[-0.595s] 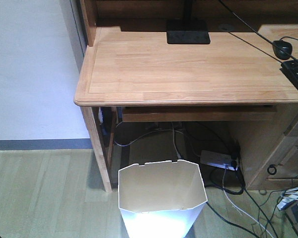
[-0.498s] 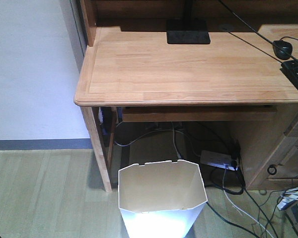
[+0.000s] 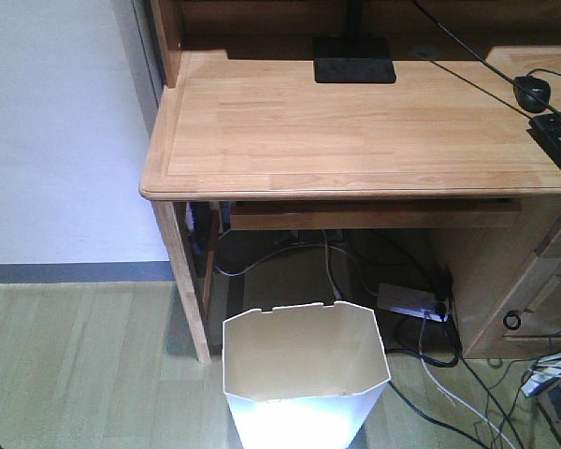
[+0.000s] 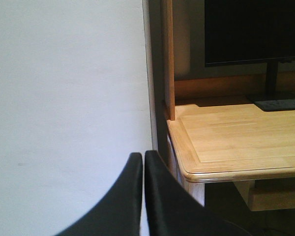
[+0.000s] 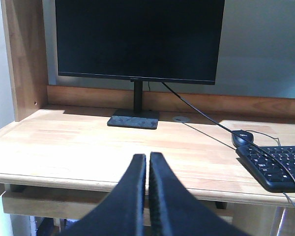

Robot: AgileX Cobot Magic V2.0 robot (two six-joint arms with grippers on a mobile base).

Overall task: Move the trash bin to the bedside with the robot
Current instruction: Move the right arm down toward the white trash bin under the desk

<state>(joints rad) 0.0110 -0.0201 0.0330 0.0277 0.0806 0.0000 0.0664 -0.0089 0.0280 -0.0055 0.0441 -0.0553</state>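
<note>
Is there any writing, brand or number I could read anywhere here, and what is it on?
On the monitor: a tiny mark on its lower edge, too small to read.
On the keyboard: key markings, too blurred to read.
On the trash bin and desk: none.

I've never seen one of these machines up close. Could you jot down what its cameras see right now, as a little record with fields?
Bin: white trash bin, upright on the floor in front of the desk, close to one desk leg; nothing seen inside
On the desk: monitor, keyboard, mouse
Under the desk: power strip and loose cables
Left arm: left end effector shut, holding nothing, facing the wall beside the desk
Right arm: right end effector shut, holding nothing, facing the monitor
Bed: not in view
</note>
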